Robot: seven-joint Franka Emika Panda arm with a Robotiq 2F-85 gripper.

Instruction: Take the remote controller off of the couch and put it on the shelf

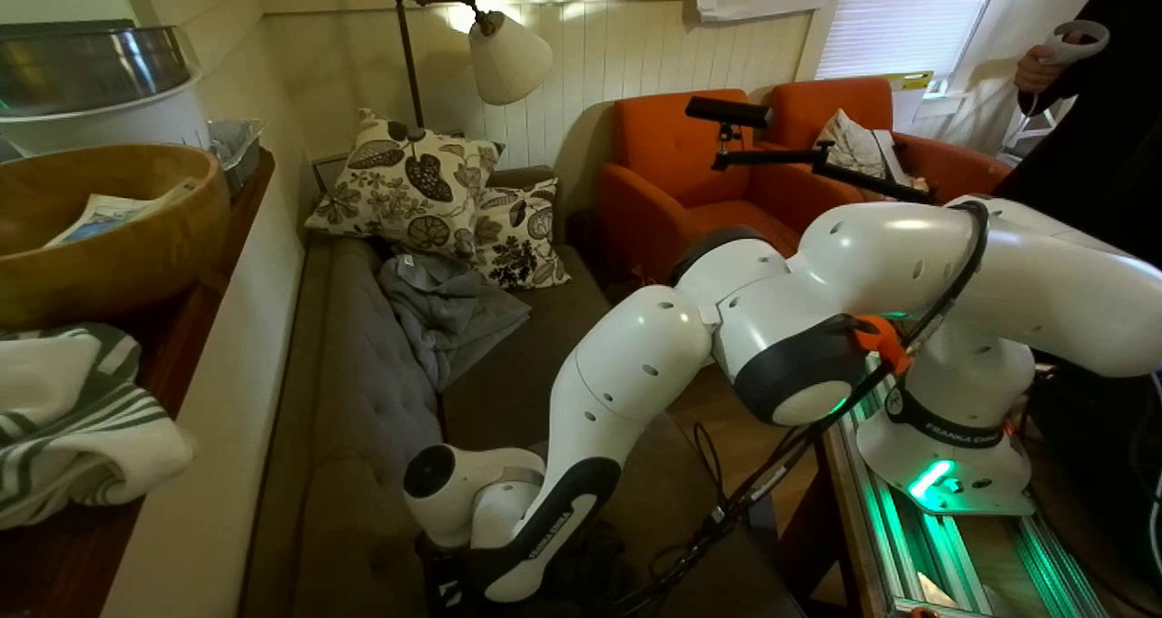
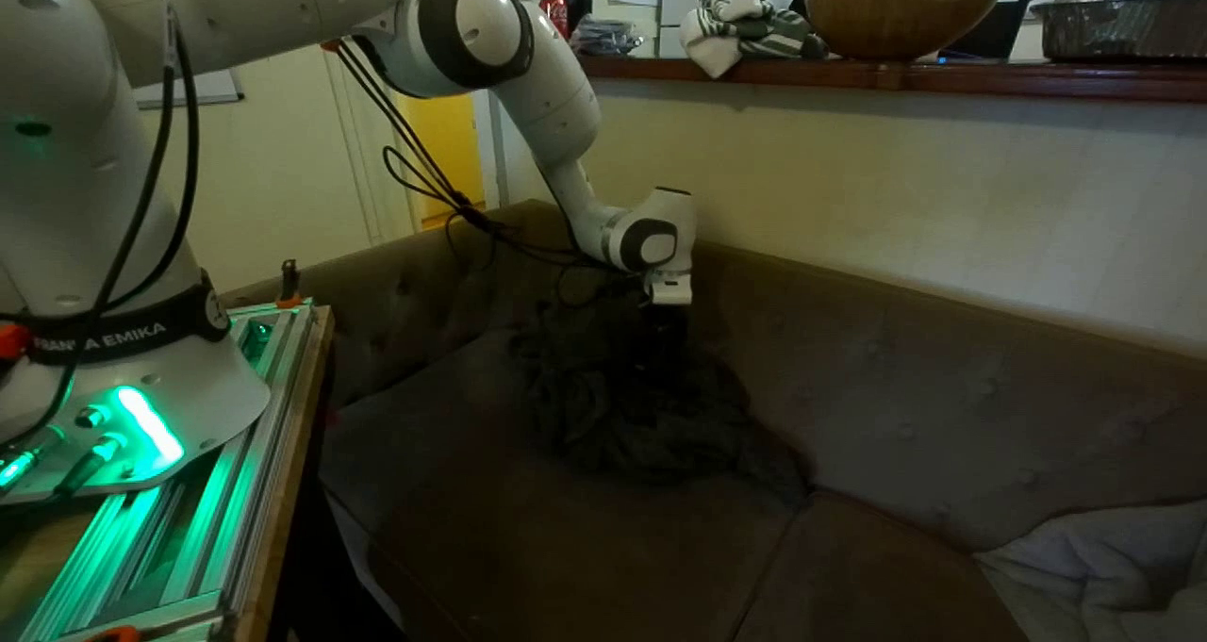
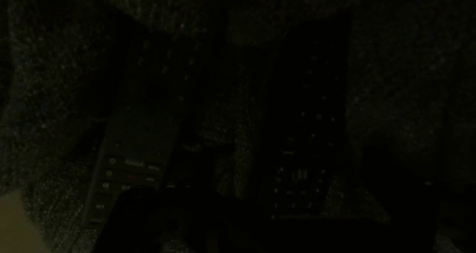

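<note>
In the very dark wrist view, two remote controllers lie side by side on dark speckled fabric. The left remote (image 3: 139, 130) is greyish; the right remote (image 3: 306, 115) is black with small pale button marks. My gripper (image 3: 286, 160) looks open, its dark fingers on either side of the black remote's lower part; contact cannot be told. In an exterior view, the gripper (image 2: 665, 336) points down into a dark crumpled blanket (image 2: 651, 425) on the grey-brown couch (image 2: 877, 350). The remotes are hidden in both exterior views. The shelf (image 2: 952, 78) is the long wooden ledge behind the couch.
On the shelf stand a wooden bowl (image 1: 109, 228), a striped towel (image 1: 82, 427) and a foil tray (image 2: 1122, 29). Patterned pillows (image 1: 408, 182) and a grey blanket (image 1: 449, 305) lie at the couch's far end. Cables (image 1: 717, 518) hang along the arm. An orange armchair (image 1: 681, 173) stands beyond.
</note>
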